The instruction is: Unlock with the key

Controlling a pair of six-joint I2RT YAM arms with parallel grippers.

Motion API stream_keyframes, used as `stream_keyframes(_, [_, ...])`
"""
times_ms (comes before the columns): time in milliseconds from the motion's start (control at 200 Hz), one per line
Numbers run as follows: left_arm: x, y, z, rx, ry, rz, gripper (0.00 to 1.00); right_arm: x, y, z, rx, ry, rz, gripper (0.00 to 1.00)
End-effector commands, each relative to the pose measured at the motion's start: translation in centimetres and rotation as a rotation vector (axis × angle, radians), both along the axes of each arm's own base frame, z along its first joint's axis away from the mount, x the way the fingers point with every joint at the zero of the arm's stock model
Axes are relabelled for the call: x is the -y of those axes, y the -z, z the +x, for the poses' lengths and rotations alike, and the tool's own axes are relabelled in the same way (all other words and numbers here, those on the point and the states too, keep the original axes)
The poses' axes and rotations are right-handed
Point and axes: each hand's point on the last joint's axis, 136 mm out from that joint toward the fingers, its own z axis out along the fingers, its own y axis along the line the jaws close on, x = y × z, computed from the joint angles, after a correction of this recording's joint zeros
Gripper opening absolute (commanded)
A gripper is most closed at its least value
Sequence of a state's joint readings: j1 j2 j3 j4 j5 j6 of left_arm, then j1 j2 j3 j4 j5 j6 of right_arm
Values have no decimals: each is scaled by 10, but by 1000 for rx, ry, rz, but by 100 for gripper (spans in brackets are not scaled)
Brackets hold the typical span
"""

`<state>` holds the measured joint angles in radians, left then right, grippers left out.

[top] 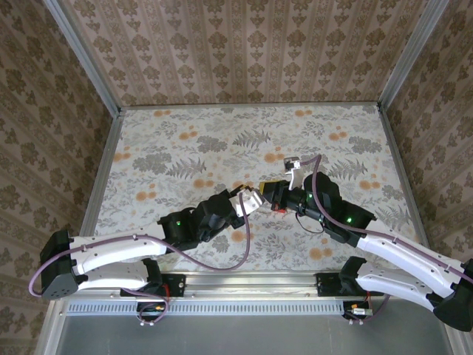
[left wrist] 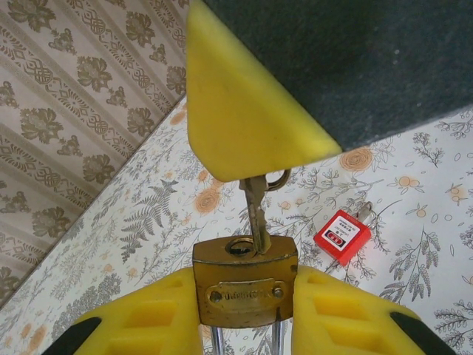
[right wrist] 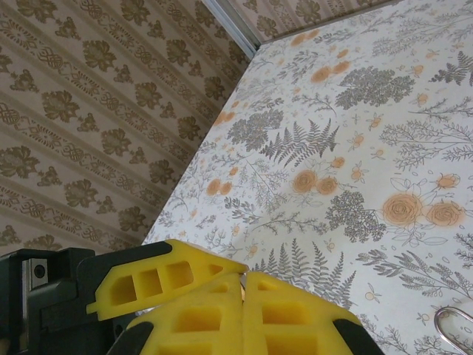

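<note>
**Inspector:** What is obscured?

**Assessor:** The head of the key (left wrist: pixel 257 214) is covered by a yellow pad (left wrist: pixel 244 111) of the right gripper (top: pixel 275 194). A small ring (left wrist: pixel 278 180) shows at the pad's edge. The padlock (left wrist: pixel 245 285) has its shackle (left wrist: pixel 216 342) cut off at the bottom of the frame, with two steel legs showing between the fingers. From overhead, key and padlock are too small to make out among the fingertips. In the right wrist view a wire loop (right wrist: pixel 452 322) is clipped by the lower right corner. What it belongs to cannot be told.

**Inspector:** Key position and heading?

**Assessor:** The blade's tip is beside the keyhole on the padlock's brass end face. In the left wrist view the long axis stands near upright, leaning slightly. The tip points toward the left gripper (top: pixel 250 201) and the head toward the right one. A red tag (left wrist: pixel 341 237) sits to one side against the table (top: pixel 185 140), with a bit of silver metal at its far corner. Whether it lies or hangs, and whether it joins the ring, cannot be told.

**Inspector:** Arms and grips?

**Assessor:** Both arms reach low from the near edge, elbows wide and forearms angled inward. The fingertips meet nose to nose over the table's middle. The left gripper is clamped on the padlock — pads touching brass on both flanks. The right gripper is closed tight on the key's head, and its fingers (right wrist: pixel 222 310) meet along a thin seam.
</note>
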<state>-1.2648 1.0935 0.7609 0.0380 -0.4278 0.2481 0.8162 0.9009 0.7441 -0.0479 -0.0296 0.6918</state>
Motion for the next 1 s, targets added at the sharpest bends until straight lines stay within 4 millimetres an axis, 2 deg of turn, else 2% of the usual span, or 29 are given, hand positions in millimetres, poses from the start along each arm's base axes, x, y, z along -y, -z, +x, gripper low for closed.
stream_keyframes(0, [5, -22, 0, 30, -1, -50, 29, 1, 0, 2, -3, 26, 22, 0])
stream_keyframes(685, [8, -19, -2, 28, 2, -43, 27, 2, 4, 5, -15, 47, 20, 0])
stream_keyframes(995, [7, -22, -3, 27, 5, -52, 26, 1, 12, 5, -27, 42, 1, 0])
